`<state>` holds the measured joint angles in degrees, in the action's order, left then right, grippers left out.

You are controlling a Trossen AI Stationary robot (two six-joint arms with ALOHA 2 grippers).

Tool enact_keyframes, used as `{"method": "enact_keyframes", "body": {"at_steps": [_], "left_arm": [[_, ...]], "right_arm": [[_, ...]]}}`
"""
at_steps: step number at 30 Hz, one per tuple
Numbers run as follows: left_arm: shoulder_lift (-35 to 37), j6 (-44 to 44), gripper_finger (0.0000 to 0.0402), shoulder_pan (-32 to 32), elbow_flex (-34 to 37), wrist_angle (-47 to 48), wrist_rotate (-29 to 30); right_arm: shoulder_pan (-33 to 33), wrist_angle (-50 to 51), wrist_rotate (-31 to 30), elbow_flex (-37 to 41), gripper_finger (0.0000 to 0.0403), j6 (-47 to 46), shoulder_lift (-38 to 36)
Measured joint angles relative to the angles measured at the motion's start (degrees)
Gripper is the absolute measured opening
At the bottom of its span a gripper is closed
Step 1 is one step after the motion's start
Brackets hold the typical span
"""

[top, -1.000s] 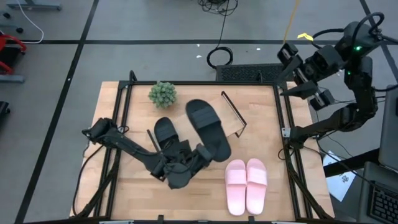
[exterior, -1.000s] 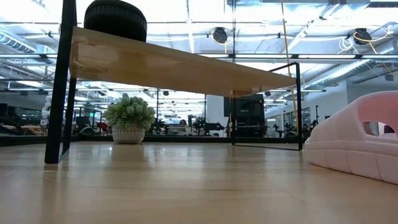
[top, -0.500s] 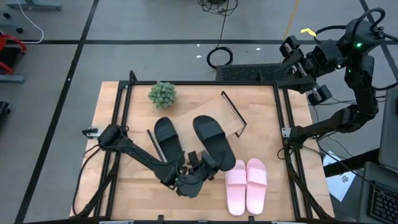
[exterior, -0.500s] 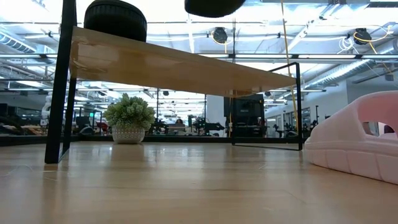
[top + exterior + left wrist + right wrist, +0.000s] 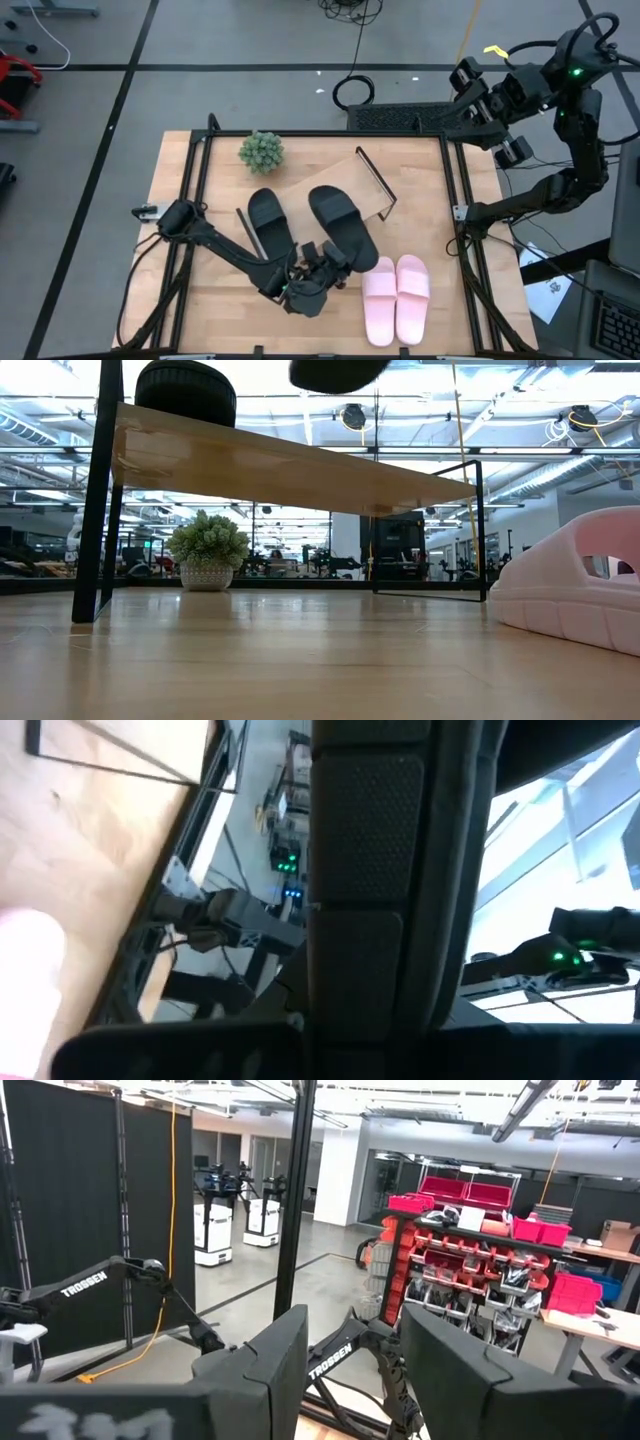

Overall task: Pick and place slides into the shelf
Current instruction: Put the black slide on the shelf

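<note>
Left gripper (image 5: 328,262): held well up over the front middle of the desk (image 5: 190,300), jaws clamped on the heel end of one black slide (image 5: 342,228), which is held up above the shelf's right half.
Second black slide (image 5: 271,224): lying on the left end of the shelf (image 5: 372,185), which stands aslant across the desk's middle.
Pink slides (image 5: 396,297): side by side on the desk near its front right corner, just beside the held slide's heel.
Plant (image 5: 261,151): near the back edge, left of centre.
Right gripper (image 5: 490,95): raised beyond the desk's back right corner, jaws apart with nothing between them.
Low view only: the shelf board (image 5: 290,465) seen from beneath on its wire legs, the resting slide a dark hump (image 5: 186,393) on top, the held slide a dark shape (image 5: 338,372) clear above the board, one pink slide (image 5: 580,585) at the right.
Left wrist view only: the slide's dotted sole (image 5: 385,870) filling the middle, close up.
Right wrist view only: the room, with the right fingers (image 5: 455,1355) apart.
Since earlier: a second ago the held slide lay further along the shelf; it has now swung nearer the front and shifted slightly in the last half second. The right arm has kept its raised pose.
</note>
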<state>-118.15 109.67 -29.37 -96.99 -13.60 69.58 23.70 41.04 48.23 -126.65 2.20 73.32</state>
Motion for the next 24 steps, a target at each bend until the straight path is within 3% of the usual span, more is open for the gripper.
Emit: {"method": "enact_keyframes", "body": {"at_steps": [6,14,24], "left_arm": [[-1.5,2.5,0.0045,0.6,0.0,-0.7,-3.3],[-5.5,8.6,0.0045,0.0,-0.1,-3.4,-3.2],[-5.8,13.9,0.0045,-2.0,0.0,2.3,2.3]], "right_arm": [[0.0,0.0,0.0,0.0,0.0151,-0.4,-0.1],[0.0,0.0,0.0,0.0,0.0151,-0.1,-0.1],[0.0,-0.6,-0.1,0.0,0.0151,0.1,-0.1]]}}
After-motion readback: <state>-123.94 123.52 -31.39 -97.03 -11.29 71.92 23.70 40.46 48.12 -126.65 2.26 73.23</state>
